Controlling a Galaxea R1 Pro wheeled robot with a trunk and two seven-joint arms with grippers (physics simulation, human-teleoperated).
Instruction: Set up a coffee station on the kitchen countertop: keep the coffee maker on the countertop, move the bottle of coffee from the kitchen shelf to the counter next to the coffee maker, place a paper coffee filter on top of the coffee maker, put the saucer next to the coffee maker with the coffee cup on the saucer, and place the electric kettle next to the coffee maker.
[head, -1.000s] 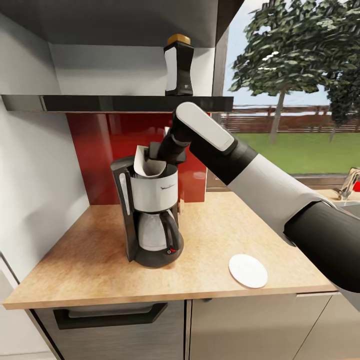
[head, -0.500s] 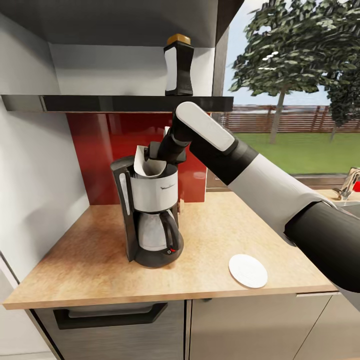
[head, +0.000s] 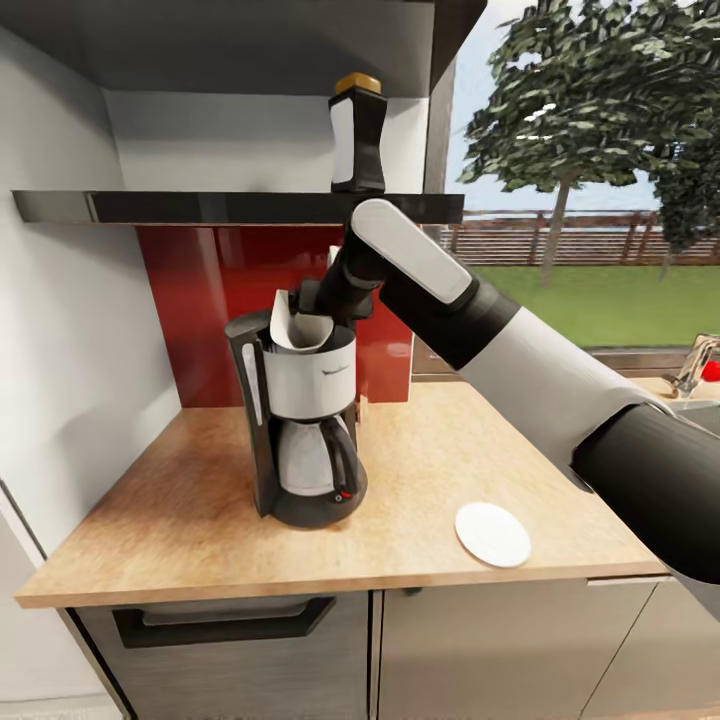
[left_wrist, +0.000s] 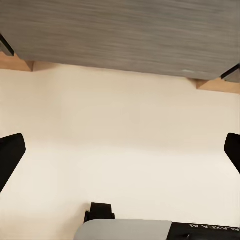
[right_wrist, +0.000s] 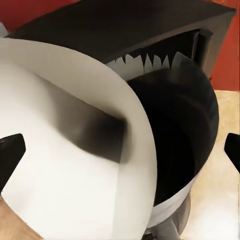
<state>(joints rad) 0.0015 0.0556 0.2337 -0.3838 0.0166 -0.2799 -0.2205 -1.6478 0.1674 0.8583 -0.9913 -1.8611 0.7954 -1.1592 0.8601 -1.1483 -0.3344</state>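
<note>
Seating the filter (head: 297, 328) is the step in hand: the white paper cone is sitting tilted in the open top of the coffee maker (head: 300, 425), leaning toward the machine's left edge rather than square in the basket. The right pincer (head: 312, 298) is hanging directly over it; in the right wrist view its black fingertips (right_wrist: 11, 156) are standing wide apart on either side of the cone, so it is not clamping anything. The left pincer (left_wrist: 120, 152) is also spread, its tips flanking bare pale floor below a grey cabinet front.

The coffee maker is standing on the desk (head: 180, 510) near the red backsplash. The saucer (head: 492, 534) is lying flat near the desk's front edge, to the right of the machine and apart from it. The coffee jar (head: 357, 132) is standing on the shelf (head: 200, 207) above, not yet moved.

My read: filter placement is nearly done. Next move is calling for a straight lift of the right arm clear of the cone without snagging its raised edge, then a reach up to the jar, minding the shelf lip just above the forearm.
</note>
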